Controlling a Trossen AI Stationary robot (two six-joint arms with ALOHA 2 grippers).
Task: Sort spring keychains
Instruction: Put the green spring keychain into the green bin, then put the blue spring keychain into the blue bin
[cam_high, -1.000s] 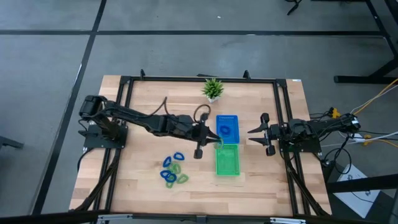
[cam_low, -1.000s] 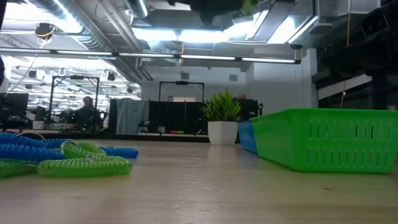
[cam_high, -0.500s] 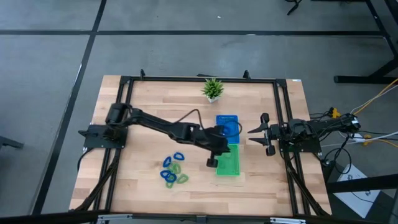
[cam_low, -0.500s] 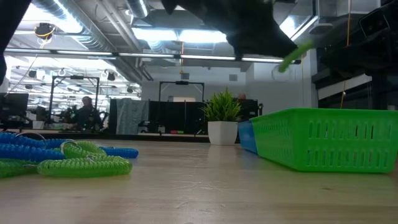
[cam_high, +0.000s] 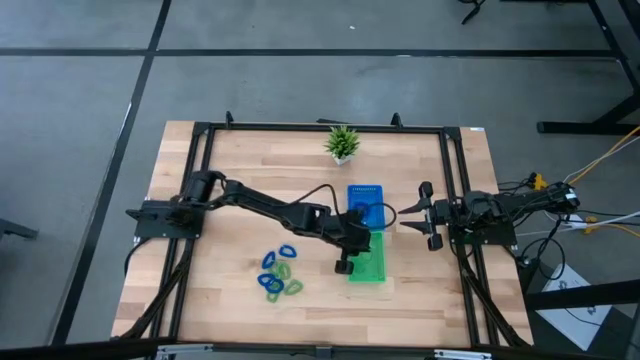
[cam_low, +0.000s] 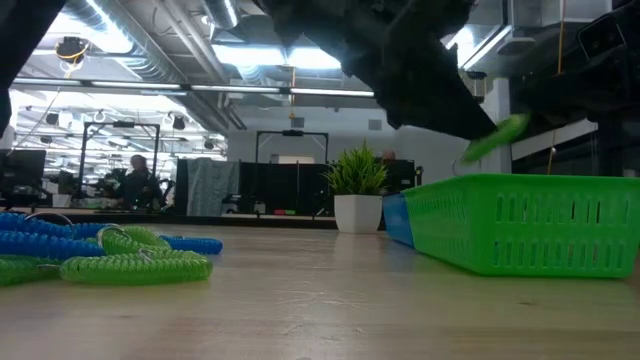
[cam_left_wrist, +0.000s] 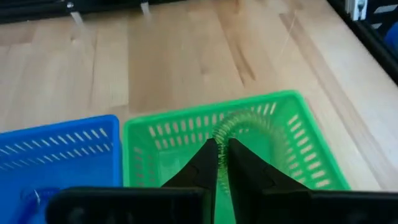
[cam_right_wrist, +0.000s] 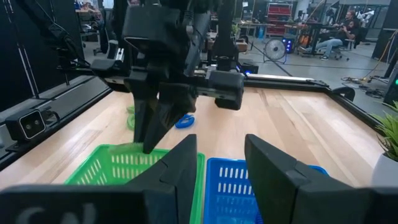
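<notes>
Overhead view: the left gripper (cam_high: 352, 243) hangs over the green tray (cam_high: 367, 262), which sits near the table's middle just beside the blue tray (cam_high: 365, 203); a loose cluster of spring keychains (cam_high: 279, 273) lies toward the table's front edge, well apart from both trays, and one blue coil already rests in the blue tray. The right gripper (cam_high: 412, 213) waits beside the trays with its fingers spread. Table-level view: the dark arm comes down from above with a green spring keychain (cam_low: 497, 135) dangling just over the green tray's rim (cam_low: 520, 183), while blue and green coils (cam_low: 100, 252) lie on the wood at the opposite side. Left wrist view: the fingers (cam_left_wrist: 205, 165) are pressed together, pinching the green coil (cam_left_wrist: 249, 124) above the green tray's floor. Right wrist view: the other arm's gripper (cam_right_wrist: 155, 121) holds the green coil at the green tray (cam_right_wrist: 112, 165), and the right arm's own fingers (cam_right_wrist: 180, 165) stand apart. By my judgement the step in hand is dropping a green coil into its matching tray; next the fingers need to part so it falls inside. No readable writing shows anywhere.
</notes>
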